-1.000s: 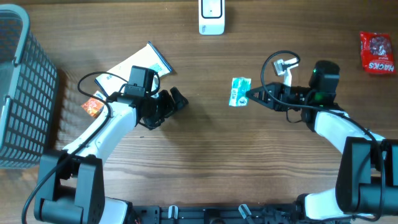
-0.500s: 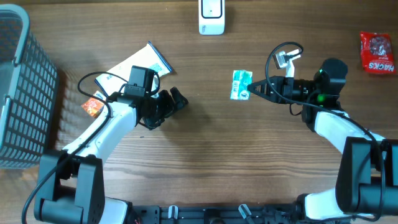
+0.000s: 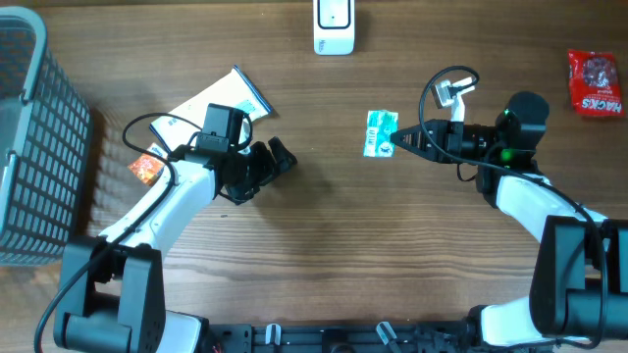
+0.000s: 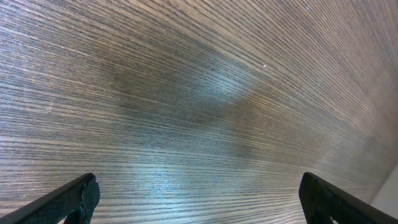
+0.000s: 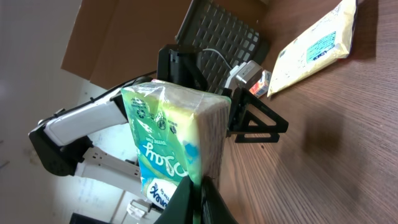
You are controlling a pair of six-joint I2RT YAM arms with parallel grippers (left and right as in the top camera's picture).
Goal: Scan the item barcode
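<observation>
The item, a green and white tissue packet (image 3: 380, 133), is pinched by its edge seam in my right gripper (image 3: 396, 143), a little right of the table's middle. In the right wrist view the packet (image 5: 168, 137) stands up from the shut fingers (image 5: 200, 199), its printed green face toward the camera. A white scanner (image 3: 334, 27) stands at the far edge, up and left of the packet. My left gripper (image 3: 278, 157) hovers left of centre, open. The left wrist view shows its wide-apart fingertips (image 4: 200, 202) with only wood grain between them.
A grey mesh basket (image 3: 29, 137) fills the left edge. A white padded envelope (image 3: 211, 103) and a small orange packet (image 3: 145, 168) lie beside the left arm. A red snack bag (image 3: 596, 82) lies at the far right.
My right gripper has risen a little with the tissue packet, then held still. The left arm has not moved.
</observation>
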